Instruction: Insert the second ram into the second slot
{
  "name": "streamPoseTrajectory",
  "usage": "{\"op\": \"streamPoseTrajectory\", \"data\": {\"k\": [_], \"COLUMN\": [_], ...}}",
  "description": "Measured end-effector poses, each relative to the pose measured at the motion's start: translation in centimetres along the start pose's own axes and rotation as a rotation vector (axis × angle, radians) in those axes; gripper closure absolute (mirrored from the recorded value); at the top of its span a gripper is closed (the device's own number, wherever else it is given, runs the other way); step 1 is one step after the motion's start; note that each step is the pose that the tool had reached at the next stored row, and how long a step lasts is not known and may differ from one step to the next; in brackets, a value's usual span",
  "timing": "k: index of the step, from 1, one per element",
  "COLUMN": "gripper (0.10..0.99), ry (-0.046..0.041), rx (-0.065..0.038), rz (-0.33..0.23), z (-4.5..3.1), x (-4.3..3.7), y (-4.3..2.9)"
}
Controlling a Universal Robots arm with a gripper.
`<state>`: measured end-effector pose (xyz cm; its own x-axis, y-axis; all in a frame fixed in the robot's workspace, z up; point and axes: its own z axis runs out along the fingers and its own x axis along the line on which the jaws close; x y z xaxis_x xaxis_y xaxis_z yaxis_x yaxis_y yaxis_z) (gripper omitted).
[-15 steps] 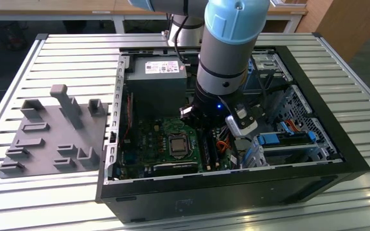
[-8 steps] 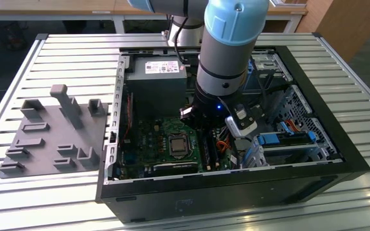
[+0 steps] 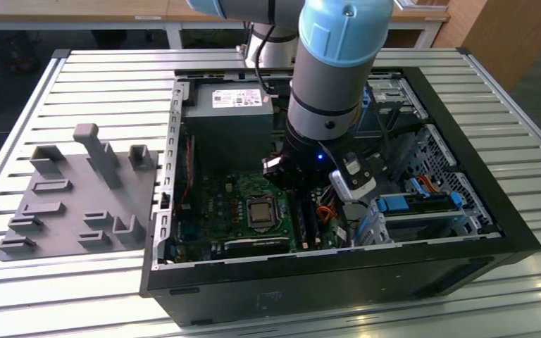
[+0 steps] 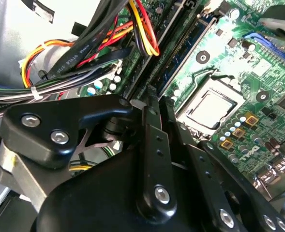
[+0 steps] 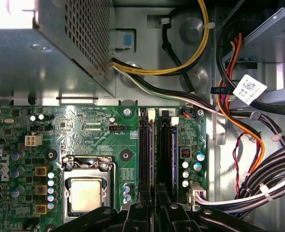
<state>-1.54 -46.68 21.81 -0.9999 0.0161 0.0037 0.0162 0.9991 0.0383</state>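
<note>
My gripper [image 4: 157, 104] is down inside the open computer case [image 3: 496, 211], right over the memory slots [image 5: 144, 150] beside the processor socket [image 5: 86, 193]. Its black fingers [image 5: 138, 212] stand close together with only a thin gap. A thin blue edge, the second ram [image 5: 152, 159], runs along one slot and in between the fingertips, with the gripper still part open around it. I cannot tell how deep it sits in the slot. Another blue edge [image 5: 173, 154] lies in a slot alongside. In the exterior view the arm [image 3: 327, 105] hides the fingers.
Bundled cables [image 5: 258, 183] crowd one side of the slots. The grey power supply [image 3: 228, 120] sits at the back of the case. Light-blue drive brackets [image 3: 421, 204] are on the exterior view's right. A grey fixture plate [image 3: 73, 190] lies on the slatted table outside the case.
</note>
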Motion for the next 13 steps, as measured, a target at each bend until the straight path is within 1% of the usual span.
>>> {"op": "streamPoseTrajectory", "data": {"k": [2, 4, 10, 13], "gripper": [0.878, 0.878, 0.878, 0.894], "ry": [0.0000, 0.0000, 0.0015, 0.0026], "rx": [0.000, 0.000, 0.000, 0.000], "rz": [0.000, 0.000, 0.000, 0.000], "z": [-0.01, -0.18, -1.04, -1.11], "x": [0.00, 0.00, 0.00, 0.00], "y": [0.00, 0.01, 0.04, 0.05]}}
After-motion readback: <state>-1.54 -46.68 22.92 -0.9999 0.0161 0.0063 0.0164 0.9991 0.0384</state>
